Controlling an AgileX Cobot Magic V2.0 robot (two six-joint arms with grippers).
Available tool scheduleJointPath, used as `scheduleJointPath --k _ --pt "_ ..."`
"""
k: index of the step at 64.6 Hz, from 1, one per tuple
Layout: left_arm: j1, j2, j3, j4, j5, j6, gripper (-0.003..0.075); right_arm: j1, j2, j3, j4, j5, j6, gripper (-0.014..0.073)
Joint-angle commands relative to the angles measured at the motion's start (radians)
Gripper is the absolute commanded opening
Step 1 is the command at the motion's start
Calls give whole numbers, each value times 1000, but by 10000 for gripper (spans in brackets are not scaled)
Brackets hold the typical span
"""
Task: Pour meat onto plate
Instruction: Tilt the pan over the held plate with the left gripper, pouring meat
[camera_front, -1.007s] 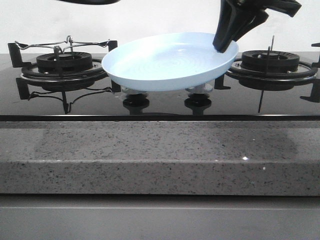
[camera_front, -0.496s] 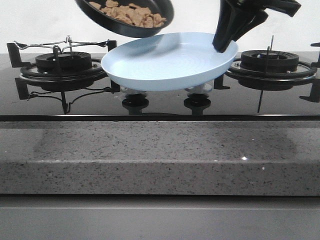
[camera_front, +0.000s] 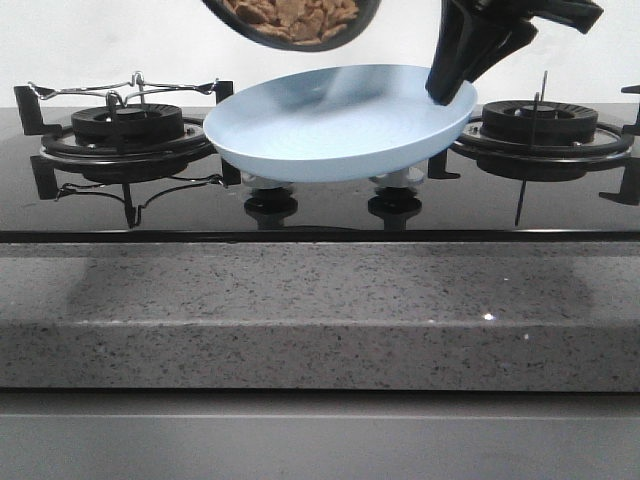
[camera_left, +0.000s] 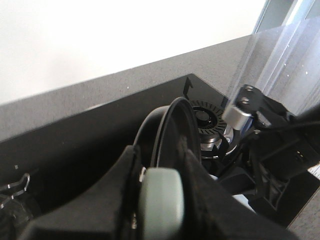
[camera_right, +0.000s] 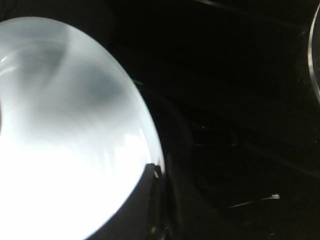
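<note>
Upper centre: black pan (camera_front: 292, 22) tilted, meat (camera_front: 290, 12) inside, above plate (camera_front: 335, 125); right gripper (camera_front: 452, 88) pinching plate's rim; left gripper (camera_left: 157, 200) clamping pan handle.

No legible text or labels anywhere.

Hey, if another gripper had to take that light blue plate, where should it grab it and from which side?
Probably the plate's upturned rim on its left edge, coming in from the left. The right gripper already pinches the right rim, and the frying pan of meat hangs over the back. The plate sits clear of the stove, tilted toward the camera, so the thin rim is exposed for fingers above and below.
</note>
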Motion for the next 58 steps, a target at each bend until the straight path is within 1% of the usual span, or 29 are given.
scheduleJointPath --k 1,23,33,46,52,58 --pt "-44 -47 -37 41 -111 -7 -20 2 -46 -27 27 -37 -8 -60" --pt "-165 -47 -37 292 -189 -9 -20 2 -46 -27 27 -37 -8 -60" --pt "-208 -47 -37 409 -196 -9 -20 2 -46 -27 27 -37 -8 -60" --pt "-290 -47 -37 596 -198 -9 -20 2 -46 -27 27 -37 -8 -60" --pt "-317 -47 -37 644 -200 -41 -20 2 -46 -27 27 -37 -8 -60" --pt "-321 -47 -37 654 -198 -58 -20 2 -46 -27 27 -37 -8 -60"
